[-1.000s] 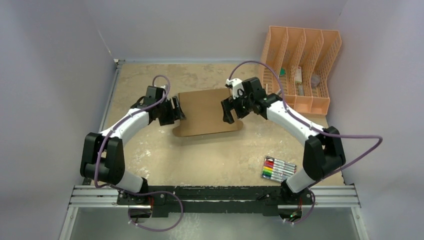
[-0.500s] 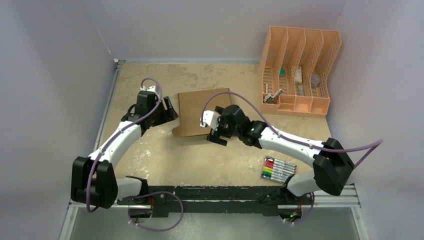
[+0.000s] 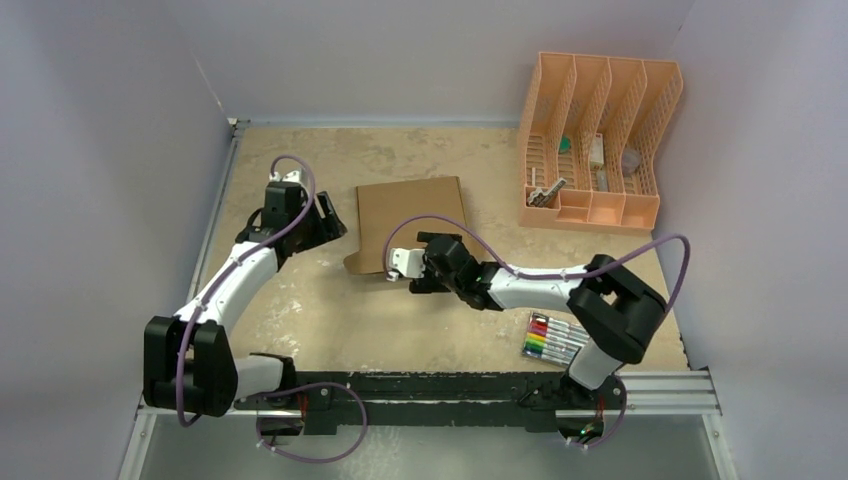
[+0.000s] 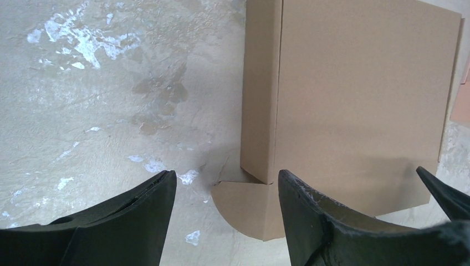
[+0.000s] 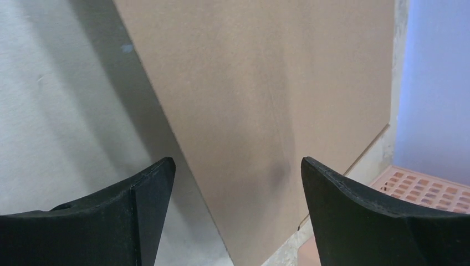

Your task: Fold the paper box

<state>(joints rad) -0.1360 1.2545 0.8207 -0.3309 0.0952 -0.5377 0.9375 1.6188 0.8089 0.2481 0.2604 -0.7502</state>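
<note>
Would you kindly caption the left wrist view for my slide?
Open left gripper poised beside the partly folded paper box.
</note>
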